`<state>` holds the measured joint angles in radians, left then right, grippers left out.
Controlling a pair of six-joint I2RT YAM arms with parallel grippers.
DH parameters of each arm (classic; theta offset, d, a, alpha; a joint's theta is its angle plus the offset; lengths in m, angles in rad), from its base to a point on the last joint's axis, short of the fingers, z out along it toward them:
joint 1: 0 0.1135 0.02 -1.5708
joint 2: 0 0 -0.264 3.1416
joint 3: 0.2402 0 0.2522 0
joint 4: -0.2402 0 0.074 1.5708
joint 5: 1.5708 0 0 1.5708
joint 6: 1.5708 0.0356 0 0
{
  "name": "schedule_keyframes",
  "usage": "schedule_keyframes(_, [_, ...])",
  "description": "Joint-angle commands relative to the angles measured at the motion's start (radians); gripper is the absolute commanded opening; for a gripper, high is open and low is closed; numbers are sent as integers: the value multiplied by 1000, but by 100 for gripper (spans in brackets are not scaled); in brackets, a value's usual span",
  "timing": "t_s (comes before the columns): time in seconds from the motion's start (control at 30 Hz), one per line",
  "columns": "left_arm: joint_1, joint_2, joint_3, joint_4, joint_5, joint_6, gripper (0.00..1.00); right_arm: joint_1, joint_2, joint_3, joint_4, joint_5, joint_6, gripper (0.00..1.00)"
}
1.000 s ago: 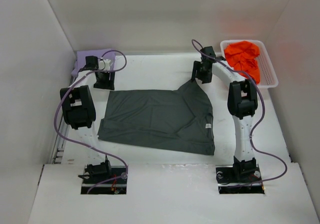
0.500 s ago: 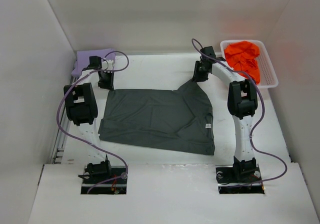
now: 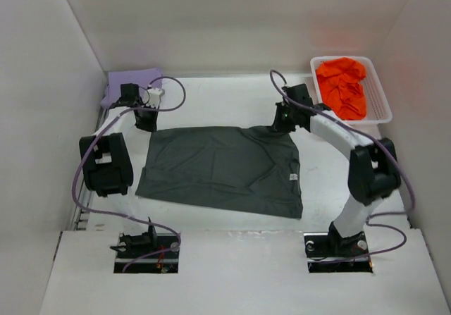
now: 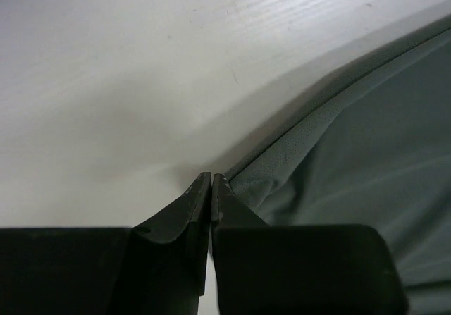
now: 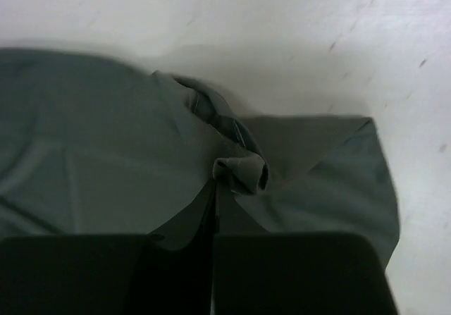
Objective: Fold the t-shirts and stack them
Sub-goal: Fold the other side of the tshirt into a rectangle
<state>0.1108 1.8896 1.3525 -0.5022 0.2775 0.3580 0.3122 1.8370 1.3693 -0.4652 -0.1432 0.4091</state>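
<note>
The dark grey t-shirt (image 3: 218,167) lies with its long axis left to right. Left jaws pinch its far-left corner, and right jaws pinch its bunched far-right corner.

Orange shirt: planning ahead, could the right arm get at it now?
Probably not yet: the right hand is shut on a corner of the grey shirt. Otherwise the way looks free: the orange shirt lies uncovered in the basket.

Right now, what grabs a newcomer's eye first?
The dark grey t-shirt spread flat mid-table, with the left hand and right hand shut on its far corners. Next, the orange t-shirt crumpled in the white basket at far right, and the lavender t-shirt at far left.
</note>
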Motion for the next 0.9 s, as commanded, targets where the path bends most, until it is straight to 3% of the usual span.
schedule_keyframes(0.0, [0, -179, -68, 45, 15, 172, 0, 57, -203, -157, 114, 5, 22, 0])
schedule_keyframes(0.2, [3, -339, -237, 45, -35, 355, 0, 83, -481, -484, 129, 59, 118, 0])
schedule_keyframes(0.4, [20, -406, -380, 66, -69, 430, 2, 101, -636, -692, 146, 82, 180, 0])
schedule_keyframes(0.77, [22, -400, -428, 114, -93, 447, 6, 126, -676, -791, 194, 82, 220, 1])
schedule_keyframes(0.83, [19, -397, -438, 113, -101, 464, 8, 130, -671, -797, 194, 79, 221, 6])
schedule_keyframes(0.87, [19, -397, -444, 110, -106, 472, 11, 132, -670, -802, 192, 76, 221, 13])
